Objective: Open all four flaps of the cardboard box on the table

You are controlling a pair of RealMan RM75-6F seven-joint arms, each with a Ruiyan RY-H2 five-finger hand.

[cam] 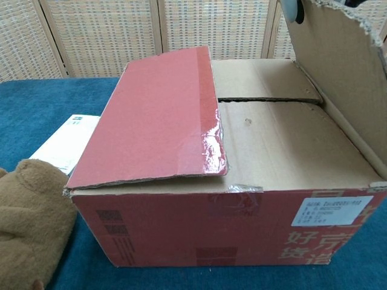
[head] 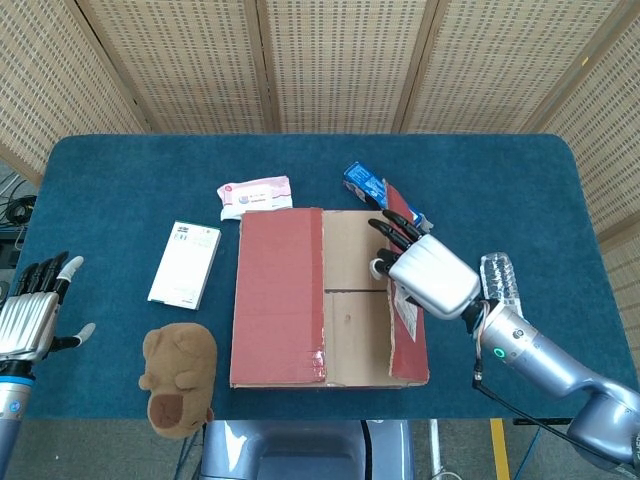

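Note:
The red cardboard box (head: 300,372) stands mid-table. Its left outer flap (head: 278,295) lies shut and slightly raised, also plain in the chest view (cam: 157,115). My right hand (head: 428,272) grips the free edge of the right outer flap (head: 405,325), which stands nearly upright (cam: 341,72); one fingertip (cam: 292,7) shows at its top inner side. The two brown inner flaps (head: 355,300) lie flat and closed, exposed on the right half (cam: 272,136). My left hand (head: 30,318) hovers with fingers spread at the table's left edge, holding nothing.
A plush bear (head: 180,378) sits at the box's front left, with a white carton (head: 184,263) behind it. A pink packet (head: 256,195) and a blue pack (head: 372,186) lie behind the box. A water bottle (head: 500,290) lies to its right.

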